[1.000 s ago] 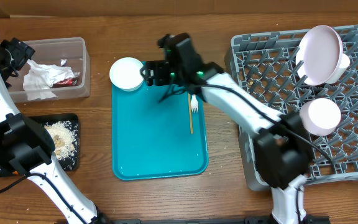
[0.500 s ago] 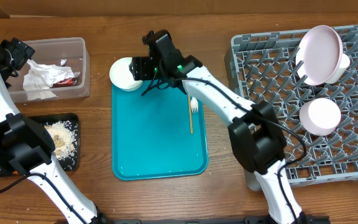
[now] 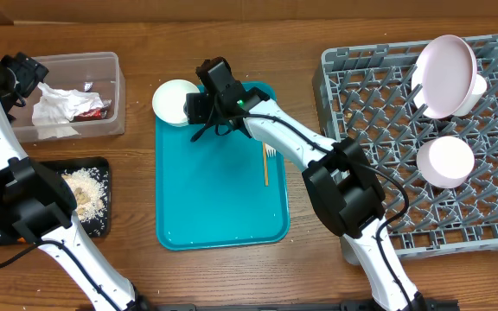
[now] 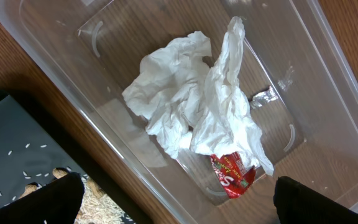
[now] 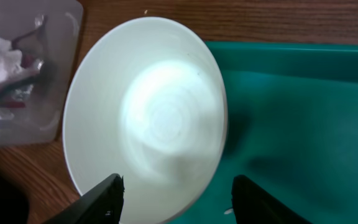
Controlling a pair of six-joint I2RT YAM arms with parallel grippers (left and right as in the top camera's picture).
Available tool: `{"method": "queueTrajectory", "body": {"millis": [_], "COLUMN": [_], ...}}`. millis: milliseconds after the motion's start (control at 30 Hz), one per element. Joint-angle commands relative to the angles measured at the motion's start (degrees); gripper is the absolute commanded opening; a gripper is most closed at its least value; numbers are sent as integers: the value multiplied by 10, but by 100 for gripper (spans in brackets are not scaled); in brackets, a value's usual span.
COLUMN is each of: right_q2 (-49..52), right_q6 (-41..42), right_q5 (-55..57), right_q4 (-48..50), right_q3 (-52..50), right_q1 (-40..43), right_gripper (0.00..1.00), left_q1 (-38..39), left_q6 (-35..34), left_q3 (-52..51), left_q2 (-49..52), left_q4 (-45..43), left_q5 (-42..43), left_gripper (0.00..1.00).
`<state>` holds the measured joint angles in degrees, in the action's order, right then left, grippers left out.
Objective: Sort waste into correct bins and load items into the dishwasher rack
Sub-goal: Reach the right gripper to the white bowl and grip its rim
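Observation:
A small white bowl (image 3: 174,101) rests on the back left corner of the teal tray (image 3: 223,207). My right gripper (image 3: 195,105) is open right at it; in the right wrist view the bowl (image 5: 145,118) lies between and beyond the fingers (image 5: 176,202). A white fork (image 3: 270,145) and wooden stick (image 3: 264,157) lie on the tray. The grey dishwasher rack (image 3: 387,130) holds a white plate (image 3: 444,76) and a bowl (image 3: 446,161). My left gripper (image 4: 173,205) is open above the clear tub (image 3: 102,65), which holds white napkins (image 4: 191,106) and a red wrapper (image 4: 232,174).
The black tray (image 3: 102,220) at the front left holds beige food scraps (image 3: 85,190); it also shows in the left wrist view (image 4: 17,149). Bare wooden table lies between the teal tray and the rack.
My right gripper has moved down and slightly left to the white bowl. The left arm has not moved.

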<state>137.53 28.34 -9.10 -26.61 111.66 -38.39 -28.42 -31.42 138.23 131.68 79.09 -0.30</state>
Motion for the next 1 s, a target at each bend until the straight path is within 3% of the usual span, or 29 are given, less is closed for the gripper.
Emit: {"method": "queueTrajectory", "body": {"millis": [0,400,500,633,800,933,967], "right_q2": [16,15,7,-17,-41,-57,-63], "right_q6": [3,2,1,-1,-33,-63,-63], "right_q5": [14,24,39,116,142,133,133], "right_q4": [-4,-77,-131,-272,-412,-472,-478], "right_q3": [9,14,30,82,141,169,171], "right_q1": [-2,5,13,31,51,51,51], "right_gripper": [56,28,22,18,19,48,49], "left_q1": [4,4,3,3,3,3,3], "left_q6": [-3,-3,-3,-3,-3,-3,-3], "left_q3": [-2,-2,-2,-2,-2,-2,-2], "left_q2": [-7,-7,-7,-7,-7,-7,-7], "left_q4": [-1,0,0,0,-1,-1,-1], "left_q5": [-8,-8,-8,-8,-8,-8,-8], "left_gripper": [100,100,100,100,100,100,100]}}
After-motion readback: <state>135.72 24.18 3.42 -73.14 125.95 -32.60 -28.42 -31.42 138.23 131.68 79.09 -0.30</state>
